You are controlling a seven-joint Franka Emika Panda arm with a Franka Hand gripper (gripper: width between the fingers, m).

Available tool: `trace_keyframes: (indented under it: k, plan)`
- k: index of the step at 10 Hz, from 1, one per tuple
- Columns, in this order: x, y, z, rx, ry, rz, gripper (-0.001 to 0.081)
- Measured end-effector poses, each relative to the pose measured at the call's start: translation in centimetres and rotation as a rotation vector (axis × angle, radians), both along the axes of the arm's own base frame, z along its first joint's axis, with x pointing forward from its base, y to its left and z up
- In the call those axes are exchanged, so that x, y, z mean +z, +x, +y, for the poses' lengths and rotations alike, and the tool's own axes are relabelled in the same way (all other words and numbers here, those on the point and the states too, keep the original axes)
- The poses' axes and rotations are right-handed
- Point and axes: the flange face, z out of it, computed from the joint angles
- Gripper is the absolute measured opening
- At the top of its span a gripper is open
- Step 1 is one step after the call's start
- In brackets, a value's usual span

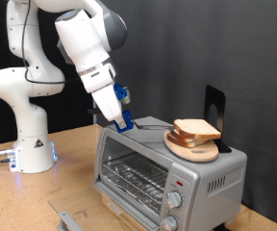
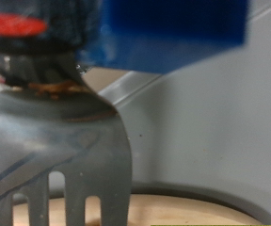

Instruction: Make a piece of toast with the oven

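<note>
A stack of bread slices lies on a round wooden plate (image 1: 192,149) on top of the oven (image 1: 201,178), a silver box with two knobs at its front. The oven's wire rack (image 1: 134,179) shows through the open front. My gripper (image 1: 125,117) hovers over the oven top toward the exterior view's left, shut on a metal spatula (image 1: 150,125) that points toward the plate. In the wrist view the spatula's slotted blade fills the frame's left under a blue finger (image 2: 173,33), with the plate's edge (image 2: 187,209) just beyond it.
The robot's white base (image 1: 28,135) stands on the wooden table (image 1: 42,197) at the exterior view's left. A black upright object (image 1: 214,106) stands behind the plate on the oven. A grey flap (image 1: 66,217), seemingly the lowered door, lies in front of the oven.
</note>
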Motion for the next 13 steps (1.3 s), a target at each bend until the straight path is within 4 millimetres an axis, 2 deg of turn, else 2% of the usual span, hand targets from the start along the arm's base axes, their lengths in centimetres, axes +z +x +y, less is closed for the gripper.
trace_keyframes:
  k: [4,13]
  plan:
    - [-0.2,-0.1,0.9,0.006,-0.002,0.008,0.0344]
    - [-0.9,-0.5,1.8,-0.014,-0.025,0.047,0.0341]
